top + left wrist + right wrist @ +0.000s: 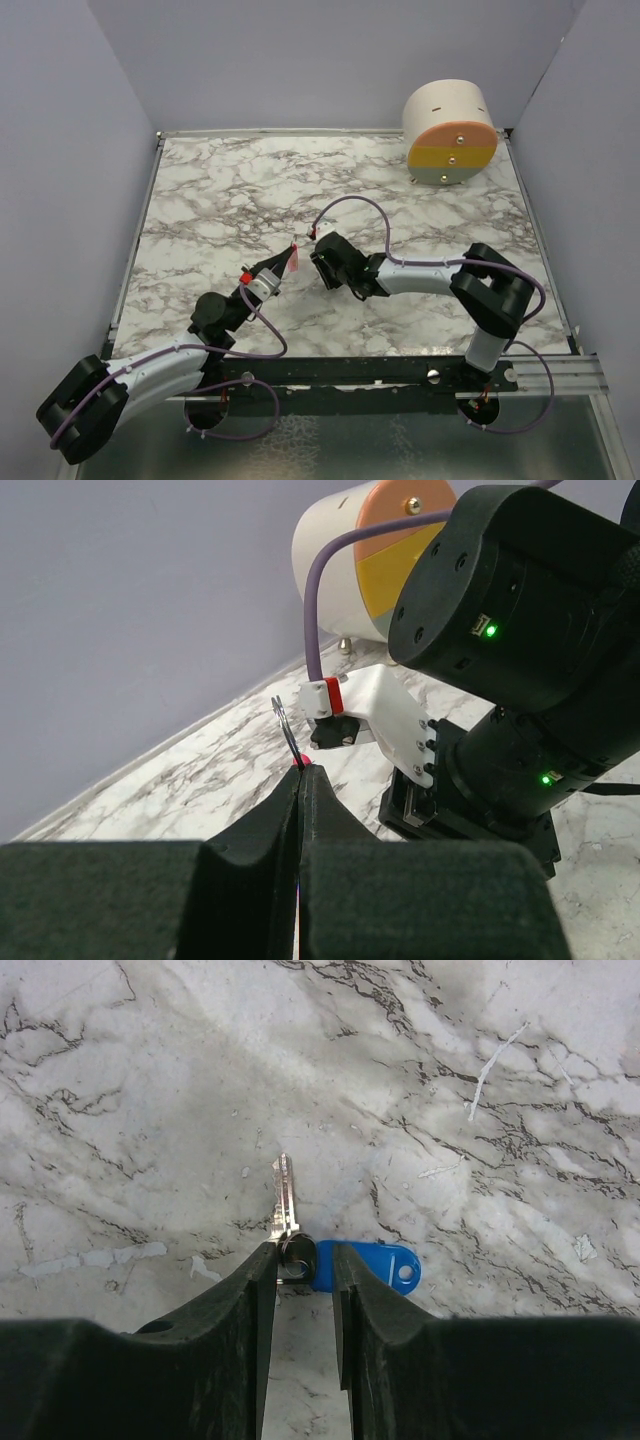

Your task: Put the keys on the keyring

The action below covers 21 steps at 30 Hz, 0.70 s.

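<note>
My left gripper (303, 772) is shut on the keyring and holds it off the table. The thin silver wire ring (284, 727) stands up above the fingertips, with a bit of its pink-red tag (298, 764) showing; the tag also shows in the top view (293, 259). The key (285, 1198) lies on the marble, with a silver blade, a dark head with a small ring, and a blue plastic tag (372, 1265). My right gripper (305, 1250) is open, low over the table, its fingers on either side of the key's head. The right finger covers part of the blue tag.
A white drum with an orange, yellow and grey face (450, 133) stands at the back right corner; it also shows in the left wrist view (345, 565). The right gripper's body (520, 660) is close in front of the left one. Walls enclose the marble table (220, 190).
</note>
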Motion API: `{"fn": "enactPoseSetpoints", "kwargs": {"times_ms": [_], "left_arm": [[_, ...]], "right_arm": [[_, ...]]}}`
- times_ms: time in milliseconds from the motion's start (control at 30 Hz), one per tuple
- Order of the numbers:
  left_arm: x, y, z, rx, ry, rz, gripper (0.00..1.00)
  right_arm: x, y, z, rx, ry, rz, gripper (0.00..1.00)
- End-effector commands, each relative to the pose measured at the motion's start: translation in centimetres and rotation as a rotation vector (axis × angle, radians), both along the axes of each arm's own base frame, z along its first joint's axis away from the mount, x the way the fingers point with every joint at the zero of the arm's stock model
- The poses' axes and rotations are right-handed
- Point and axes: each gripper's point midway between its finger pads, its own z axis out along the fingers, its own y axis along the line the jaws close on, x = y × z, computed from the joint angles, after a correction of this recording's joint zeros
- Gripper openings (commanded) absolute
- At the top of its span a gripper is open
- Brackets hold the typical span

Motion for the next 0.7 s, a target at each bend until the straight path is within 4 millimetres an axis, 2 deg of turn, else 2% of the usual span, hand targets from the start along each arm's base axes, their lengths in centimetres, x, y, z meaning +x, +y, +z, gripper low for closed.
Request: {"fn": "enactPoseSetpoints", "kwargs": {"times_ms": [0,333,667], "left_arm": [[0.12,0.71,-0.5,-0.003,0.008,0.029,0.0],[0.13,0.7,-0.66,0.002,0.01,0.029,0.0],[0.13,0.61,-0.7,0.004,0.012,0.026,0.0]], "right_arm": [[0.54,0.31,0.18,-0.008,-0.017,-0.018,0.28],[0.84,-0.1,0.02,-0.027,-0.026,-0.043,0.23],[1.2,-0.62,0.48,-0.029,-0.049,-0.074,0.04]]}}
